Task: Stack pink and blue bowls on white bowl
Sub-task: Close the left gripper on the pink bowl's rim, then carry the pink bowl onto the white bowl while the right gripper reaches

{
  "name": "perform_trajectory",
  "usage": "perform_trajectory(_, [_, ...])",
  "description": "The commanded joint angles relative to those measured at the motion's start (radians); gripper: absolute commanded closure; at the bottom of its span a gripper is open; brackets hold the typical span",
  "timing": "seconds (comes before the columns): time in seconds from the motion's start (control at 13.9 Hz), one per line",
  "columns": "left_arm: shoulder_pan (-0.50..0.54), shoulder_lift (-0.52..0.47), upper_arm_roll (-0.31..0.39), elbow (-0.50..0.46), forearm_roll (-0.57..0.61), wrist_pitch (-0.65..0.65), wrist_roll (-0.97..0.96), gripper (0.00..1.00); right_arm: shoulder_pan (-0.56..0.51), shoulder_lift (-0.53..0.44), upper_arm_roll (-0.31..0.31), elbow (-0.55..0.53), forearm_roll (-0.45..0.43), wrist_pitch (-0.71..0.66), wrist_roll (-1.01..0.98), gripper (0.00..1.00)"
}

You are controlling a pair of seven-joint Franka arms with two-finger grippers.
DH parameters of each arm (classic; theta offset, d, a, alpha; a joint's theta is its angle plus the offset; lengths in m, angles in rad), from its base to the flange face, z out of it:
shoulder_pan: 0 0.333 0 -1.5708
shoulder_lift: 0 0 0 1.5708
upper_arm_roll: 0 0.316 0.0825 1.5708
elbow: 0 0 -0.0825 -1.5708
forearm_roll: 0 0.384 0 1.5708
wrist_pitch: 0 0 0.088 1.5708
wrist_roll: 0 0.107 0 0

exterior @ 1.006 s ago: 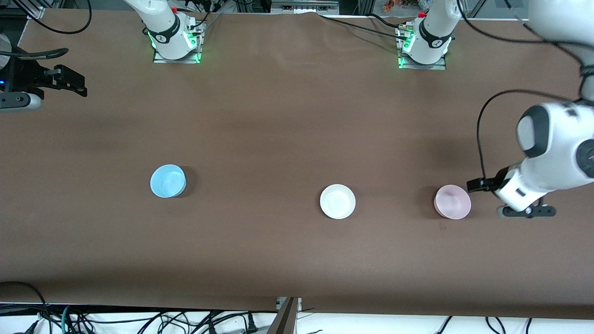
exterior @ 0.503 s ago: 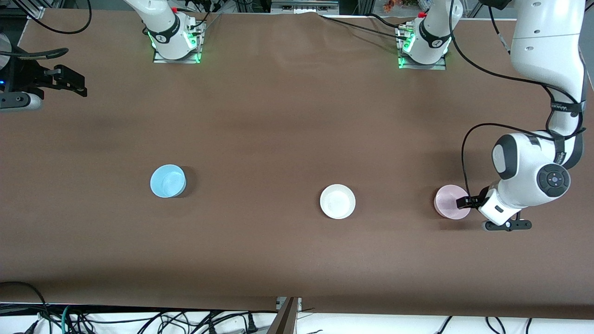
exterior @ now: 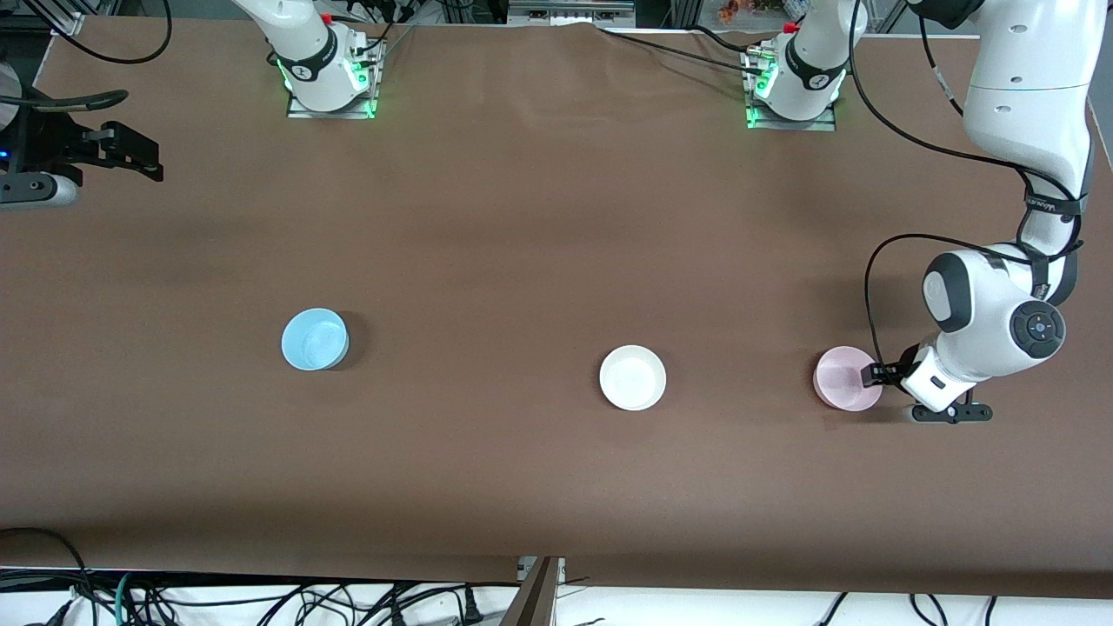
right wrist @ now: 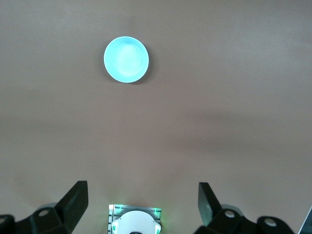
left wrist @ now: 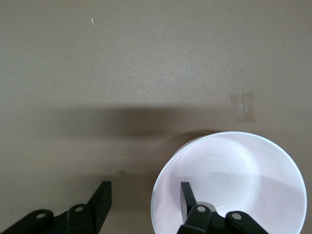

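Left gripper (left wrist: 141, 204) fingers straddle pink bowl (left wrist: 229, 183) rim, gap narrowing (right gripper (right wrist: 141, 202) wide, idle): thin rim bite may slip.

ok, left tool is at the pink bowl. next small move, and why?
Probably close the left tool on the pink bowl: its fingers straddle the rim, one inside, one outside, with a gap. The bowl sits on the table, apart from the white bowl.
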Motion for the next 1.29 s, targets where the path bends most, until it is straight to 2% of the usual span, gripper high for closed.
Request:
perform_trajectory(0.0, [0.008,-0.017,-0.012,-0.017,-0.024,0.012,0.034,0.55,-0.012,-0.001,0.013,0.006,-0.012,-0.001,0.012,0.00])
perform_trajectory(0.36, [0.006,-0.020,-0.016,-0.017,-0.024,0.012,0.033,0.96,-0.012,-0.001,0.013,0.006,-0.012,-0.001,0.010,0.00])
perform_trajectory(0.43, [0.005,-0.021,-0.016,-0.017,-0.024,0.012,0.033,1.00,-0.012,-0.001,0.013,0.006,-0.012,-0.001,0.010,0.00])
perform_trajectory(0.65, [-0.003,-0.027,-0.019,-0.005,-0.028,0.009,0.010,1.00,-0.012,-0.001,0.013,0.006,-0.010,0.000,0.012,0.00])
perform_trajectory(0.79, [-0.003,-0.044,-0.055,-0.001,-0.065,0.008,-0.062,1.00,-0.011,0.020,0.015,0.014,-0.010,-0.001,0.010,0.00])
perform_trajectory(1.22, [-0.006,-0.109,-0.240,0.002,-0.068,0.012,-0.456,1.00,-0.003,0.051,0.019,0.041,-0.007,-0.001,0.013,0.00])
